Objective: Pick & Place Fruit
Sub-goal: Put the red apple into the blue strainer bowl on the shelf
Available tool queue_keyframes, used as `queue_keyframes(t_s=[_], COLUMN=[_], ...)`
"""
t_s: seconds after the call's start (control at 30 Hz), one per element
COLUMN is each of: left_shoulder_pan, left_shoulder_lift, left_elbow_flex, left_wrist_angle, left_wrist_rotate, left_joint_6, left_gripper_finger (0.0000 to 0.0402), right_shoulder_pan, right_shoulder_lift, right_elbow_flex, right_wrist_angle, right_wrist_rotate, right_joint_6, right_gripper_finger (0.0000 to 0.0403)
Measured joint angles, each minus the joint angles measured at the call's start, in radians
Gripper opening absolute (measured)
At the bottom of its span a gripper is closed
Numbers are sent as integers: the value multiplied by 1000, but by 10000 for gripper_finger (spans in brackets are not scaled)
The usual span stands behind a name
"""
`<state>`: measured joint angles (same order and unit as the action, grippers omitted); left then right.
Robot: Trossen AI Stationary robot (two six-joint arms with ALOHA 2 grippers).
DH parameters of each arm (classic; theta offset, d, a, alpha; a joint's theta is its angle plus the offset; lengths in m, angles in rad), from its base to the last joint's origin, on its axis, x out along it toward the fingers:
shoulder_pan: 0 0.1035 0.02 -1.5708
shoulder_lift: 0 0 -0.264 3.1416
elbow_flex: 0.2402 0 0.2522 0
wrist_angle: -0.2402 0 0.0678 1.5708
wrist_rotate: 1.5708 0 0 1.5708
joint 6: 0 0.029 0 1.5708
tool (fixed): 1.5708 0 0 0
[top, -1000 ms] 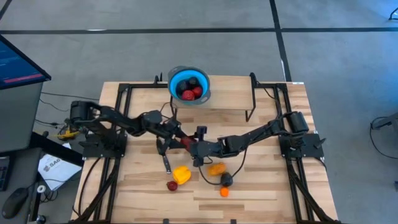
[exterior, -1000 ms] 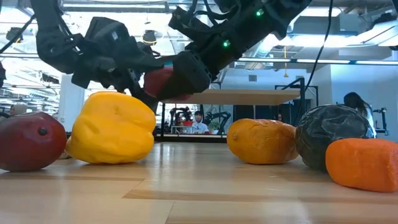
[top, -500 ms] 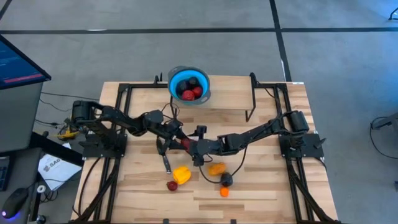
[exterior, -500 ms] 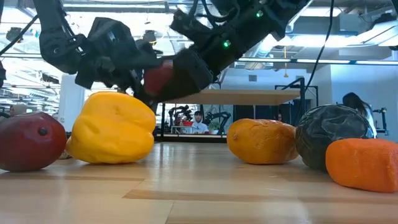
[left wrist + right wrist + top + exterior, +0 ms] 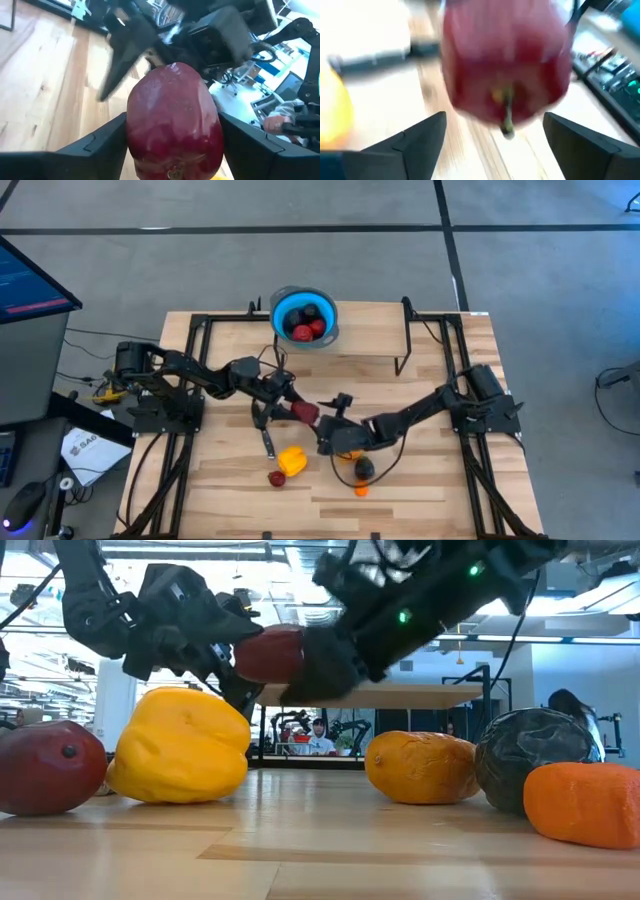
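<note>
Red is the apple [image 5: 304, 412] you see at the centre of the high frame, lifted above the wooden worktop [image 5: 430, 480]. Your left gripper [image 5: 292, 408] pinches it between its fingers [image 5: 95, 145]. Your right gripper [image 5: 327, 431] is just right of it, fingers [image 5: 415, 135] spread, holding nothing. Below lie the yellow fruit [image 5: 292, 461], orange fruits [image 5: 422, 767], a dark fruit [image 5: 364, 469]. The blue bowl [image 5: 280, 308] sits at upper centre.
</note>
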<state>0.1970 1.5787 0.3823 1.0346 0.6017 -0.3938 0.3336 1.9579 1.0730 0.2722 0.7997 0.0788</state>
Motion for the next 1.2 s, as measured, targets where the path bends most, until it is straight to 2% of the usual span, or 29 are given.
queue_keyframes(t_s=[0.27, 0.4, 0.53, 0.7, 0.83, 0.97, 1.2], left_shoulder_pan=[6, 8, 10, 19, 31, 60, 104], left_shoulder_lift=[0, 0, -1, -2, -1, 0, -21], left_elbow_flex=[-1, -1, -1, -1, 1, -3, -3], left_wrist_angle=[132, 154, 154, 161, 159, 148, 152], left_wrist_rotate=[-3, -11, -4, 0, -2, 0, 44], left_joint_6=[-58, -75, -89, -92, -95, -88, 59], left_gripper_finger=[276, 275, 280, 282, 291, 310, 327], right_shoulder_pan=[20, 9, 14, 13, 9, -16, -96], right_shoulder_lift=[-2, -3, -3, -27, -82, -183, -368], right_elbow_flex=[-14, -14, -14, -14, -15, -12, 150], right_wrist_angle=[317, 396, 417, 386, 260, 17, -606], right_wrist_rotate=[132, 140, 139, 114, 63, -30, -393], right_joint_6=[-236, -372, -426, -419, -364, -215, 14], right_gripper_finger=[311, 311, 302, 263, 244, 246, 253])
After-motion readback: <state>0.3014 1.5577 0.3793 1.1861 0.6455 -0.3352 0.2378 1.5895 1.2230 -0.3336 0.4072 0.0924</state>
